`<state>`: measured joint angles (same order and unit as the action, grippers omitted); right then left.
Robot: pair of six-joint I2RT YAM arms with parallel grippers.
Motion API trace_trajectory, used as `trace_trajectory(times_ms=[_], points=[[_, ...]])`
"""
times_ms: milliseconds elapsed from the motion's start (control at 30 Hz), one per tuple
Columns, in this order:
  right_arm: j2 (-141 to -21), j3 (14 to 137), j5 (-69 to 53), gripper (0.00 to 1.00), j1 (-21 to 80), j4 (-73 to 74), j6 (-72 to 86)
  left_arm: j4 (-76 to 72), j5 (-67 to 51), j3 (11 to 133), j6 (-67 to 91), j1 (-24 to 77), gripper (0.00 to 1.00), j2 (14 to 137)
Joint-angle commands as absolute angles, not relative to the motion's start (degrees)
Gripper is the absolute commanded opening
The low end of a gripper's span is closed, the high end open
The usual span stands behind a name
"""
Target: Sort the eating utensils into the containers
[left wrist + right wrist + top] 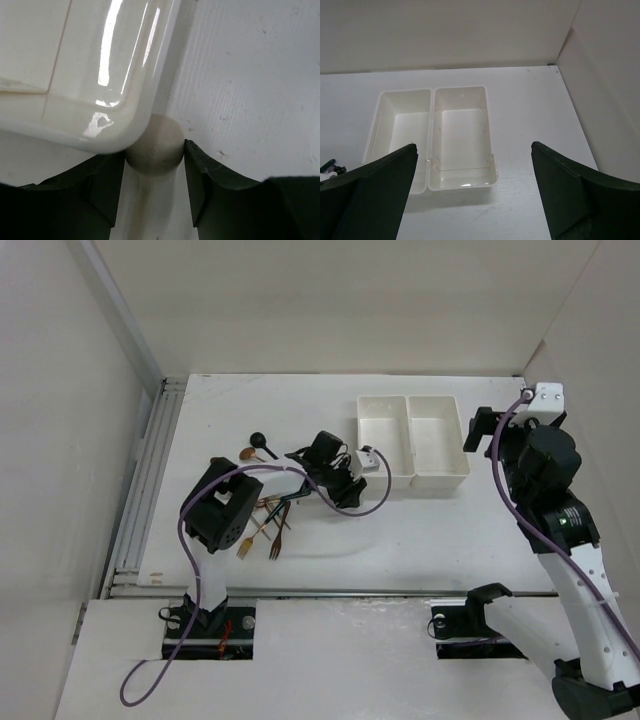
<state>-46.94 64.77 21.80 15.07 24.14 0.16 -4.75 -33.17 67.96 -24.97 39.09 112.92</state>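
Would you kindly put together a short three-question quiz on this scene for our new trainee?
1. True or false: both white bins already hold utensils.
2. What is the left hand gripping? A) a gold fork B) a cream-coloured spoon C) nothing
3. Fill in the gap: the right hand is ____ and holds nothing.

Key:
1. False. Both bins are bare inside.
2. B. The spoon sits between the fingers, right beside a bin corner.
3. Open.
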Motion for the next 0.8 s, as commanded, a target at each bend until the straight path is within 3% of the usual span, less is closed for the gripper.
trace_trajectory(times_ms=[0, 300, 433, 467, 567, 600, 633, 767], points=[[-45.1, 64.9, 18.8, 1.00, 15.5, 22.7, 0.2, 8.5, -36.8, 70.2, -25.1, 38.1, 0.00, 109.3], [-49.2, 64.9, 11.2, 1.00, 15.5, 20.3, 2.5, 22.8, -36.7, 70.1, -35.8, 34.6, 0.00, 97.6], [-51.8, 64.9, 4.9, 1.00, 16.0, 18.1, 3.6, 23.9, -43.0, 75.2, -32.5, 28.9, 0.00, 91.9], [-53.6, 64.9, 3.6, 1.00, 16.0, 17.0, 4.2, 22.5, -45.6, 77.3, -25.7, 27.3, 0.00, 91.1], [-56.6, 65.5, -1.4, 1.00, 17.3, 13.7, 5.9, 4.7, -52.1, 83.4, -5.8, 20.8, 0.00, 89.6], [-58.4, 65.5, -2.6, 1.00, 17.3, 12.4, 8.3, -2.0, -52.1, 83.4, 9.2, 19.5, 0.00, 88.6], [-59.2, 65.5, -5.4, 1.00, 18.3, 10.6, 10.0, -15.1, -50.6, 83.4, 15.8, 18.6, 0.00, 87.5], [-64.8, 63.8, -12.7, 0.99, 23.5, -3.6, 19.9, -32.5, -44.7, 84.5, 34.8, 16.8, 0.00, 87.0]])
